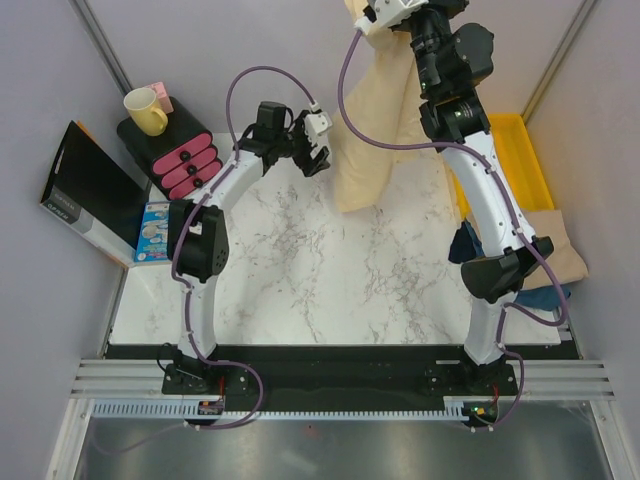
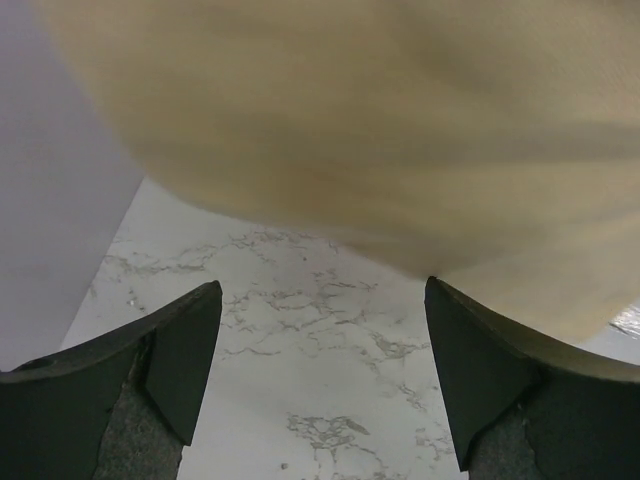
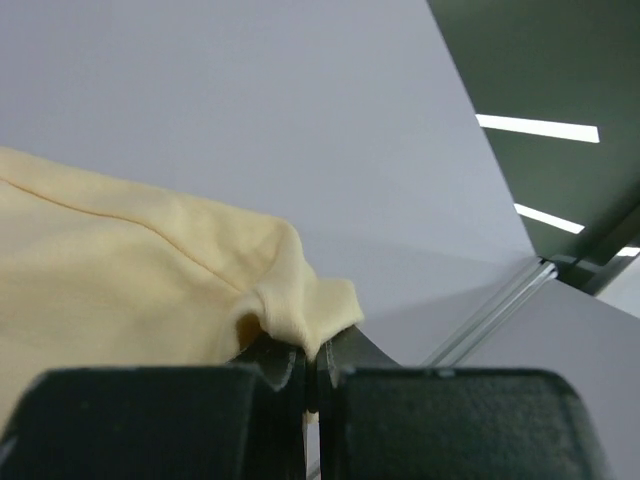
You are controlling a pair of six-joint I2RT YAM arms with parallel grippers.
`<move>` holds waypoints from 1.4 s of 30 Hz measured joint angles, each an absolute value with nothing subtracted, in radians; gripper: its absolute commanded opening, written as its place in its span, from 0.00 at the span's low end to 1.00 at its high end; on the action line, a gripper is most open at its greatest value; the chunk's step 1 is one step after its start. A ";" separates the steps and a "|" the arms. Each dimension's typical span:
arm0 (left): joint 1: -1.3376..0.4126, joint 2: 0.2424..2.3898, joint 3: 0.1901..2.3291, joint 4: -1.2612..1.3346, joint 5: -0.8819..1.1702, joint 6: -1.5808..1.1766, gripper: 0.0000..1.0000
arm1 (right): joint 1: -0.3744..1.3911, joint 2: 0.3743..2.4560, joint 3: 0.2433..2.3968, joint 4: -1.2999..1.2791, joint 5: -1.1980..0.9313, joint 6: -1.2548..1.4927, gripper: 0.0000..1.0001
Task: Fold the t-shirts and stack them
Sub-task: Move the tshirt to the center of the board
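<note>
Fold-and-stack job, opening stage: the right arm (image 1: pixel 480 190) reaches high over the far side of the marble table (image 1: pixel 330 290), its jaws pressed together on a small pinch of fabric beside a seam of a cream t-shirt (image 1: pixel 375 120). The shirt hangs from that single hold in a long loose drape. Whether its lowest edge brushes the table cannot be told from above. Holding it so high appears meant to let the cloth fall free of its own creases, so that an edge or corner can be found.

The left arm (image 1: pixel 215 195) is stretched toward the drape's lower left side. Its jaws stand wide apart and hold nothing, with the blurred cream cloth close in front of them in the wrist view. They seem placed to take a second hold, which would let the two arms spread the shirt flat for folding.

A second, beige t-shirt (image 1: pixel 560 245) lies crumpled at the table's right edge, just beside the yellow tray (image 1: pixel 520 150) and a dark blue cloth (image 1: pixel 465 245). It looks set aside to wait its turn. No folded stack is visible.
</note>
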State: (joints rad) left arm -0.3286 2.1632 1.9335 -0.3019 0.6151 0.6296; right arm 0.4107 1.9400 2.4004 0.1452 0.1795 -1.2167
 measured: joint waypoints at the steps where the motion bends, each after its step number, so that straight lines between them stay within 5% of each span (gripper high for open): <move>1: -0.331 2.164 1.921 -0.296 0.622 0.619 0.88 | 0.411 1.941 2.411 0.171 0.177 -1.245 0.00; 3: -0.336 2.168 1.903 -0.284 0.635 0.598 0.85 | 0.413 1.938 2.416 0.198 0.177 -1.265 0.00; 5: -0.342 2.174 1.893 -0.271 0.642 0.579 0.64 | 0.416 1.929 2.406 0.222 0.182 -1.279 0.00; 6: -0.346 2.178 1.891 -0.259 0.648 0.562 0.43 | 0.419 1.909 2.370 0.241 0.183 -1.282 0.00; 7: -0.350 2.184 1.891 -0.247 0.656 0.546 0.02 | 0.422 1.890 2.338 0.248 0.191 -1.283 0.00; 10: -0.362 2.209 1.891 -0.200 0.677 0.491 0.02 | 0.429 1.848 2.259 0.258 0.216 -1.282 0.00; 12: -0.372 2.228 1.891 -0.174 0.687 0.450 0.13 | 0.431 1.842 2.239 0.259 0.236 -1.280 0.00; 13: -0.376 2.233 1.891 -0.168 0.688 0.435 0.39 | 0.431 1.842 2.232 0.259 0.249 -1.280 0.00; 16: -0.384 2.242 1.884 -0.155 0.701 0.389 0.85 | 0.431 1.842 2.222 0.253 0.278 -1.283 0.00; 19: -0.389 2.233 1.852 -0.134 0.741 0.369 0.97 | 0.429 1.842 2.222 0.252 0.298 -1.295 0.00; 33: -0.428 2.136 1.633 -0.128 0.882 0.392 1.00 | 0.451 1.939 2.281 0.316 0.343 -1.328 0.00; 42: -0.398 1.930 1.351 0.022 0.677 0.391 1.00 | 0.628 1.991 2.363 0.296 0.338 -1.304 0.00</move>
State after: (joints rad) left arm -0.3977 1.9305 1.3510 0.0223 0.6769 0.3912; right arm 0.6285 1.9911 2.3634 0.2962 0.3378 -1.3037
